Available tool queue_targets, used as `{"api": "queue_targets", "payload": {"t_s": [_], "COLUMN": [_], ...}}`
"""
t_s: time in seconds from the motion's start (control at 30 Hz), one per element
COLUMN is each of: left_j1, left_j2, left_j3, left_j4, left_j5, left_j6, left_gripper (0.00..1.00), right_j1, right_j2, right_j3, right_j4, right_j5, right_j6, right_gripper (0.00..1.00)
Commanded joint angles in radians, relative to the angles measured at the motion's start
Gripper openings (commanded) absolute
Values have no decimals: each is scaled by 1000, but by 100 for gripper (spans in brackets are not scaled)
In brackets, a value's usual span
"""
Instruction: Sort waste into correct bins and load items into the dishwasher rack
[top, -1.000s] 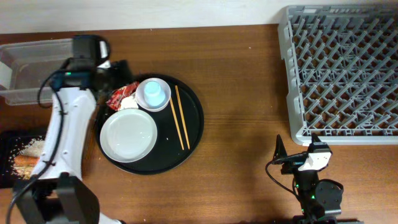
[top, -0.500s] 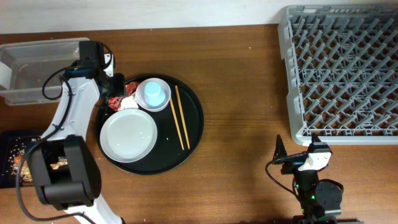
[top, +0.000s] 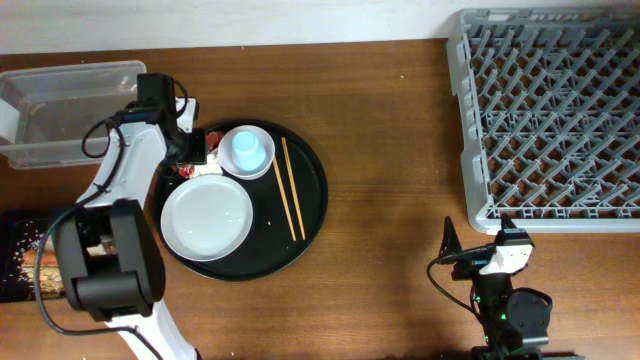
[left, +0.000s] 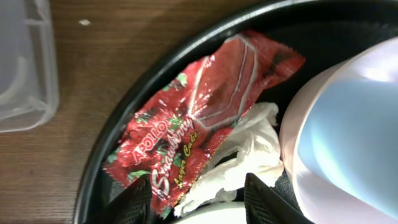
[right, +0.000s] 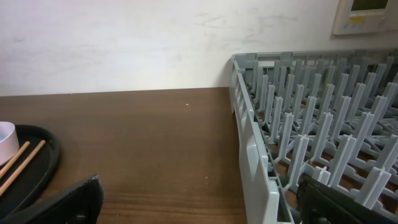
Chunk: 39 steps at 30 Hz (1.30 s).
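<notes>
The red shiny wrapper (left: 205, 118) and the crumpled white tissue (left: 249, 149) lie at the left inside edge of the round black tray (top: 312, 205). My left gripper (left: 199, 205) is down over them. It is open, with its fingers either side of the wrapper's lower end and the tissue. The pale blue cup (top: 245, 150) sits in the small white bowl (top: 264, 166), right beside them. The white plate (top: 207, 217) and the chopsticks (top: 291, 188) also rest on the tray. Near the front edge, my right gripper (top: 477, 237) stands open and empty.
The clear tub (top: 60, 110) stands at the back left, close to the tray. The black bin (top: 15, 270) at the front left holds rice and something orange. The grey dishwasher rack (top: 550, 120) fills the back right, and its near wall (right: 252, 155) shows in the right wrist view.
My left gripper has come down at the tray's left edge, onto the wrapper and tissue, and its jaws have narrowed. The right arm has not moved.
</notes>
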Motion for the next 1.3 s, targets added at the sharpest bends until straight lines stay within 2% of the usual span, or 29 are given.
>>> {"api": "queue_targets", "payload": {"t_s": [0.0, 0.37, 0.6, 0.67, 0.7, 0.73, 0.93, 1.13, 1.27], "left_j1": [-1, -21, -37, -39, -38, -38, -38, -31, -3], "left_j2": [49, 60, 61, 61, 58, 54, -84, -255, -301], "left_j3": [-2, -2, -2, -2, -2, 0, 77, 122, 122], "left_j4": [-12, -15, -16, -19, -27, -36, -51, -20, 18], "left_j5": [26, 31, 37, 37, 37, 36, 38, 50, 51], "left_j6": [24, 54, 53, 53, 52, 45, -55, -56, -57], "left_gripper": [47, 45, 26, 14, 4, 1, 1, 1, 1], "right_j1": [-6, -6, -6, -6, -6, -6, -6, -6, -6], "right_j2": [-5, -5, -5, -5, -5, -5, -5, -5, -5], "right_j3": [-5, -5, -5, -5, -5, -5, -5, -5, -5], "right_j4": [-5, -5, -5, -5, -5, -5, -5, -5, -5], "right_j5": [8, 9, 8, 8, 8, 8, 8, 8, 8], "right_j6": [-8, -8, -8, -8, -8, -8, -8, -8, -8], "right_gripper": [98, 98, 98, 98, 98, 98, 98, 98, 98]}}
